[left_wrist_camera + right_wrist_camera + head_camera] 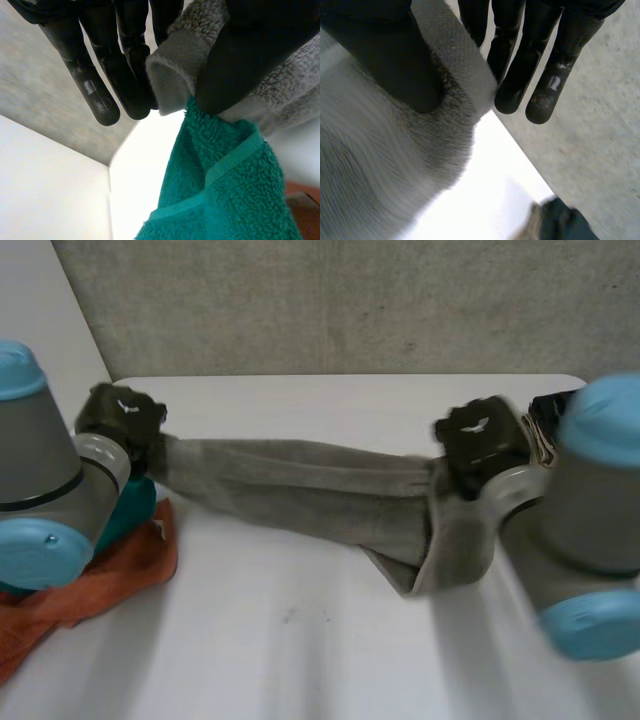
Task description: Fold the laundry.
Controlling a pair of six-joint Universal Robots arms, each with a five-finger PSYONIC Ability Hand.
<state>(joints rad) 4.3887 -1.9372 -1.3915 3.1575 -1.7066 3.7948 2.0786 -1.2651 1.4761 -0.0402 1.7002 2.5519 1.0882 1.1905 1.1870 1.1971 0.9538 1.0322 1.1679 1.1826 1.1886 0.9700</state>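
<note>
A grey towel hangs stretched between my two hands above the white table. My left hand grips its left end. In the left wrist view the thumb pinches the towel's hem against straight fingers. My right hand grips the other end, and a loose part of the towel droops below it. In the right wrist view the thumb presses the grey towel against the fingers.
A teal towel hangs from my left hand above an orange cloth at the table's left, under my left arm. A grey wall stands behind the table's far edge.
</note>
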